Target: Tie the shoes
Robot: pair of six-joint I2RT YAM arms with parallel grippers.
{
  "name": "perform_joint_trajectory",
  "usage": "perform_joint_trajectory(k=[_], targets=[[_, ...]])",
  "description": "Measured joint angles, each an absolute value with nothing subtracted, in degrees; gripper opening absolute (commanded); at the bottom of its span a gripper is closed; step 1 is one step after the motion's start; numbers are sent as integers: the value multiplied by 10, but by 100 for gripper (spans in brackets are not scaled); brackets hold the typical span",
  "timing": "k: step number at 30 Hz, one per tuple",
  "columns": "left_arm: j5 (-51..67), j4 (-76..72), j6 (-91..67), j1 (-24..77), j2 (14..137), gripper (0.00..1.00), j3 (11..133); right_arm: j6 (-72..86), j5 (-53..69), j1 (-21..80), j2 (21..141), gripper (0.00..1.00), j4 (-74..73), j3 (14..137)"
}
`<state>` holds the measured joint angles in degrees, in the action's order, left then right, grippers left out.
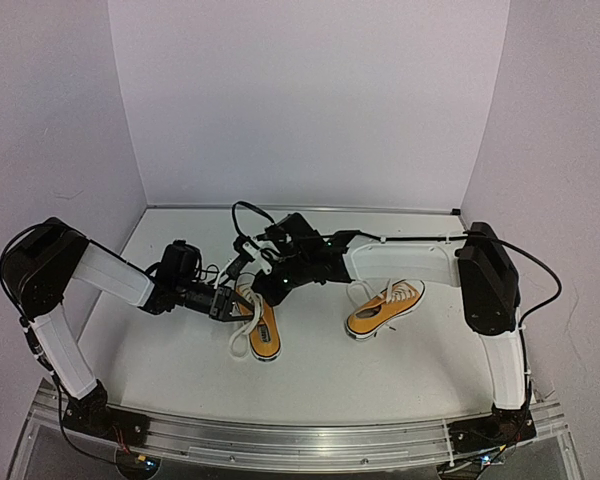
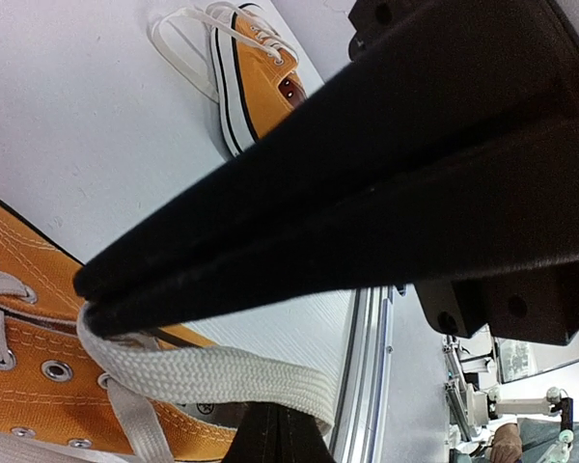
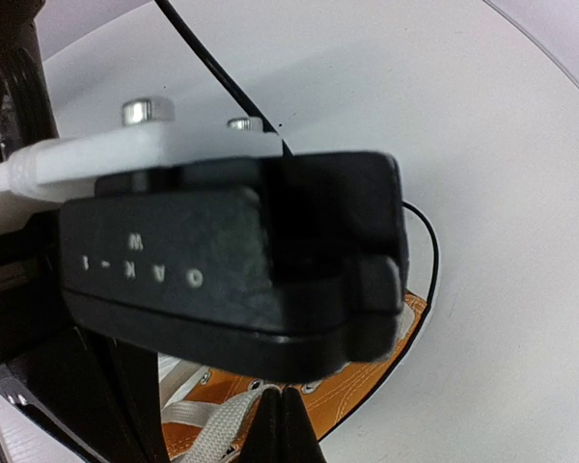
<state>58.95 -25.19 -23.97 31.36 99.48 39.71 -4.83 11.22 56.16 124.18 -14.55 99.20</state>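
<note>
Both arms fold inward from the near corners of the white table [image 1: 180,372], their forearms meeting low over one orange-yellow canvas sneaker [image 1: 263,330] just left of the table's middle. The left gripper [image 2: 87,295] is pinched tight on its flat white lace [image 2: 203,371]. The right gripper [image 3: 276,399] is likewise closed on the lace. The second sneaker [image 1: 385,308] lies nearer the right edge.

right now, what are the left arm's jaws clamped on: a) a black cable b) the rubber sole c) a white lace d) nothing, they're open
c, in the left wrist view the left jaws are pressed shut on the flat white lace coming off the orange shoe.
</note>
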Motion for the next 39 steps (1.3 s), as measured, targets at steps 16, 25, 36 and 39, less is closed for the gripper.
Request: perform_joint_trajectory(k=[16,25,36,39], targets=[[621,-263,-216,352,1027,0,417,-16,144,545,1235,31,-141,984],[612,-255,-208,352,1040,0,433,90,275,453,1121,65,-67,840],[592,-255,-204,351,1040,1,439,282,407,433,1086,55,147,672],[586,-255,-204,351,1039,1,439,314,429,440,1108,51,190,672]])
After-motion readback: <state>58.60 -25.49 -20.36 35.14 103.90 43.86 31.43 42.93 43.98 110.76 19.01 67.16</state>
